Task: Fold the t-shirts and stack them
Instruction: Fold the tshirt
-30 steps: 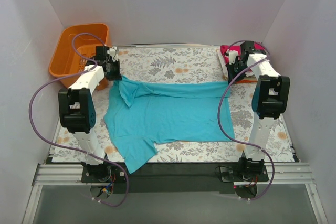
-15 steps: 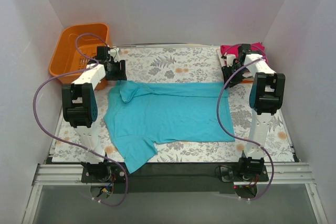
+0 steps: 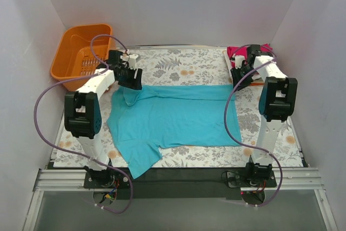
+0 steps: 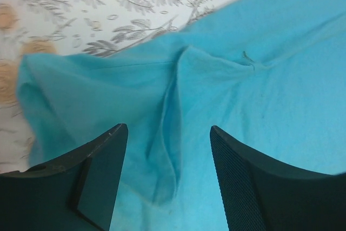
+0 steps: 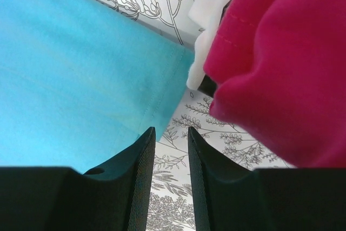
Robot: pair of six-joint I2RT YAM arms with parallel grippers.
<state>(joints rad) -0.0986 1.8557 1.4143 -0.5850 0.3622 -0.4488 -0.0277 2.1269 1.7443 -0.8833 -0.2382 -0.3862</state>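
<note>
Top view: the plain teal short-sleeved t-shirt (image 3: 173, 117) lies spread across the middle of the floral-printed table cover (image 3: 184, 66), hem to the right, with one sleeve reaching towards the near edge. The left arm reaches forward with its elbow raised, and the left gripper (image 3: 131, 77) hangs over the shirt's far-left corner. The right arm stretches far, and the right gripper (image 3: 238, 71) sits by the far-right corner, just beside the folded magenta-pink shirt (image 3: 236, 52). The orange plastic basket (image 3: 89, 27) stands apart, far left.

Left wrist view: the jaws are well apart and empty. Below them a rumpled ridge of teal cloth (image 4: 173, 96) runs between the fingers.

Right wrist view: the jaws are narrowly apart with nothing between them. The teal hem lies to their left, and a folded white shirt (image 5: 213, 20) lies under the magenta one.

Judgement: the next fold is being set up. We would flatten that ridge first, then pinch both far corners and carry them level.
</note>
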